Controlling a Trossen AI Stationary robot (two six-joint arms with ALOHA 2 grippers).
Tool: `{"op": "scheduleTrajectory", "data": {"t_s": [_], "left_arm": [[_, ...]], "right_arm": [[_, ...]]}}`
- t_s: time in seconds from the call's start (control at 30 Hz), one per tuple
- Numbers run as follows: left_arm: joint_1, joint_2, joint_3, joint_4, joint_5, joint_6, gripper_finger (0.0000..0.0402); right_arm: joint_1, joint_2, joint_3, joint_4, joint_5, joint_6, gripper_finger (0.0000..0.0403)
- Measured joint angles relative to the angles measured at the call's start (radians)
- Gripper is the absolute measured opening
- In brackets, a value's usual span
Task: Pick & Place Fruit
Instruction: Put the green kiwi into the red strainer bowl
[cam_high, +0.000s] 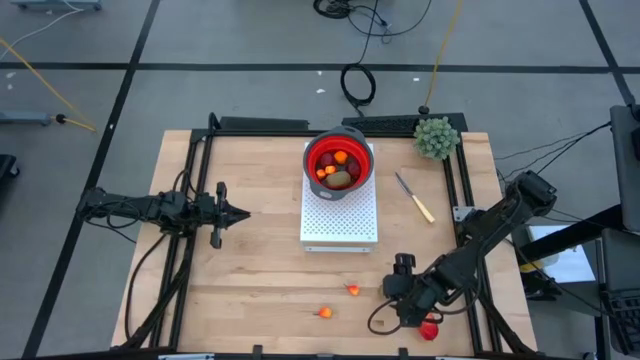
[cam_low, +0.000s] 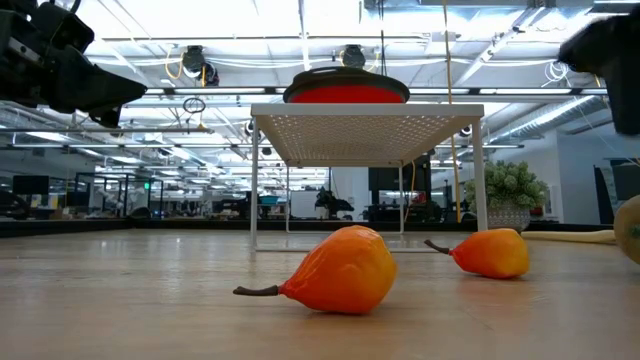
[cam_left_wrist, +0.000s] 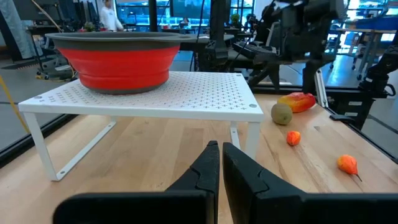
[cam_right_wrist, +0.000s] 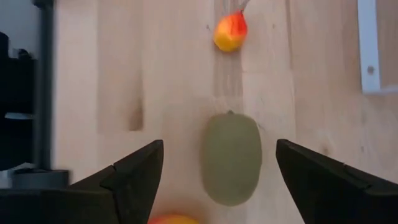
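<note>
Fruit (cam_high: 338, 170) fills the red bowl (cam_high: 316, 150) on the white rack (cam_high: 340, 222) near the bench's (cam_high: 260, 250) far edge; two small orange pieces (cam_high: 325, 312) lie by the near edge. The right pincer (cam_high: 400, 290) hovers there, the left pincer (cam_high: 240, 213) mid-left. Low down, two orange pears (cam_low: 345, 270) rest before the rack. The left pincer is pressed narrow. The right pincer gapes wide over a brown-green oval (cam_right_wrist: 231, 158).
</note>
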Motion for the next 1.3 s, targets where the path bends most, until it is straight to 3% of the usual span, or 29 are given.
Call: {"op": "scheduleTrajectory", "data": {"t_s": [0.3, 0.97, 1.3], "left_arm": [[0.000, 0.000, 0.000, 0.000, 0.000, -0.005, 0.0019], [0.000, 0.000, 0.000, 0.001, 0.000, -0.008, 0.0019], [0.000, 0.000, 0.000, 0.001, 0.000, -0.024, 0.0019]], "right_arm": [[-0.023, 0.000, -0.129, 0.062, 0.002, 0.045, 0.0306], [-0.025, 0.000, -0.275, 0.315, -0.034, 0.071, 0.0306], [-0.025, 0.000, -0.298, 0.328, -0.033, 0.074, 0.0301]]}}
